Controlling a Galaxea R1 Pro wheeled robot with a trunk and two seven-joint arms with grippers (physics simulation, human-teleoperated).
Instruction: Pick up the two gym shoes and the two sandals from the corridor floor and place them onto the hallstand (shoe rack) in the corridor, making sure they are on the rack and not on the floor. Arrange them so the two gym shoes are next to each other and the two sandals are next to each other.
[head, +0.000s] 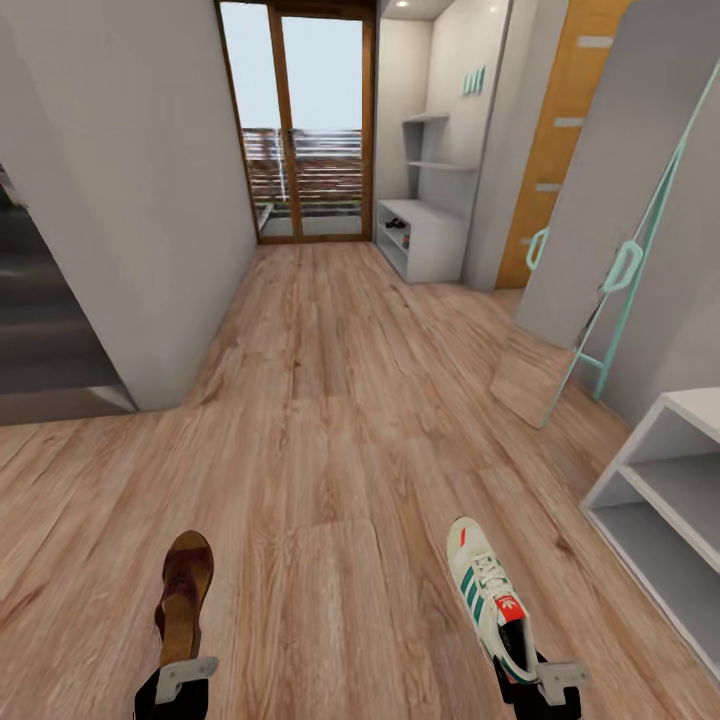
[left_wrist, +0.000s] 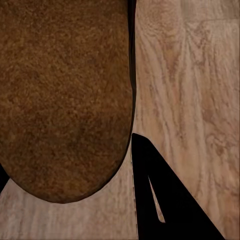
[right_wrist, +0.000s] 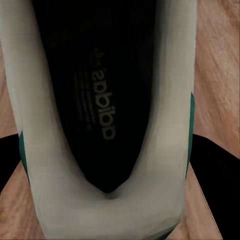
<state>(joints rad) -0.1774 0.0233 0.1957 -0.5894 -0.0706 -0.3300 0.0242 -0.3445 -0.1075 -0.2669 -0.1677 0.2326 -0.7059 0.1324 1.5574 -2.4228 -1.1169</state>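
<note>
Low at the left of the head view, my left gripper (head: 185, 670) is shut on the heel of a brown sandal (head: 184, 592), whose toe points ahead. The left wrist view shows the sandal's brown surface (left_wrist: 65, 95) beside a black finger (left_wrist: 167, 200). My right gripper (head: 540, 682) is shut on the heel of a white gym shoe (head: 490, 592) with green stripes. Its dark insole (right_wrist: 100, 95) sits between black fingers (right_wrist: 212, 167). The pale grey hallstand (head: 428, 245) stands far down the corridor floor (head: 330, 400) on the right, turquoise coat hooks (head: 472, 81) above it. A small dark thing (head: 397, 224) lies on it.
A white open shelf unit (head: 665, 495) stands close on the right. A tall mirror with a turquoise frame (head: 625, 265) leans on the right wall. An orange door (head: 560, 130) is beyond it. A grey wall corner (head: 160, 250) and dark stairs (head: 40, 330) are left. Glass doors (head: 295, 120) end the corridor.
</note>
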